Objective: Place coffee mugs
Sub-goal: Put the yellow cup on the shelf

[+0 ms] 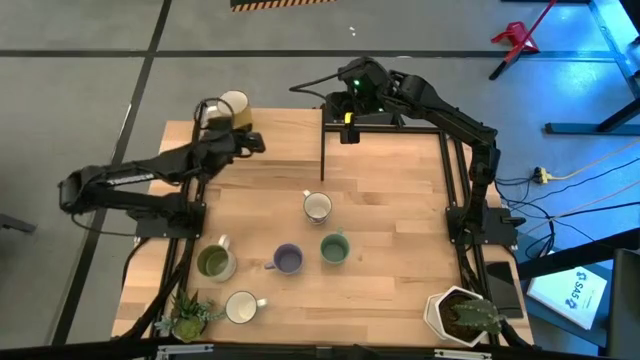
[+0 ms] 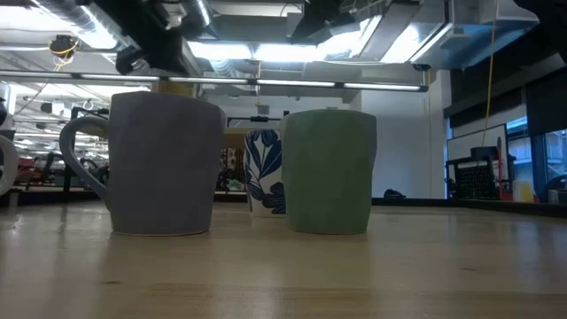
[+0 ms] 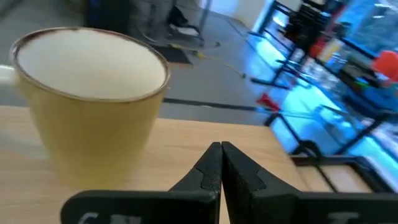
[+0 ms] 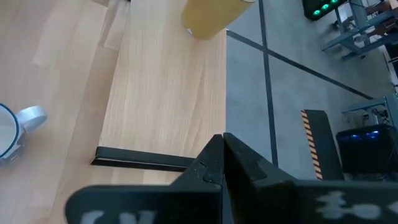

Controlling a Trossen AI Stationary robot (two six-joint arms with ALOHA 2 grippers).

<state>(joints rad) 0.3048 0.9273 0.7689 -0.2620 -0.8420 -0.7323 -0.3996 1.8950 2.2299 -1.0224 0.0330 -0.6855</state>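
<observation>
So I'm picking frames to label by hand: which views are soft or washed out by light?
Low view: ceiling lights glare bright behind the purple mug and green mug, whose near faces sit in shade. Left wrist view: the yellow mug looks soft, and the room behind is blurred. High view: even light, and the table reads clearly.
</observation>
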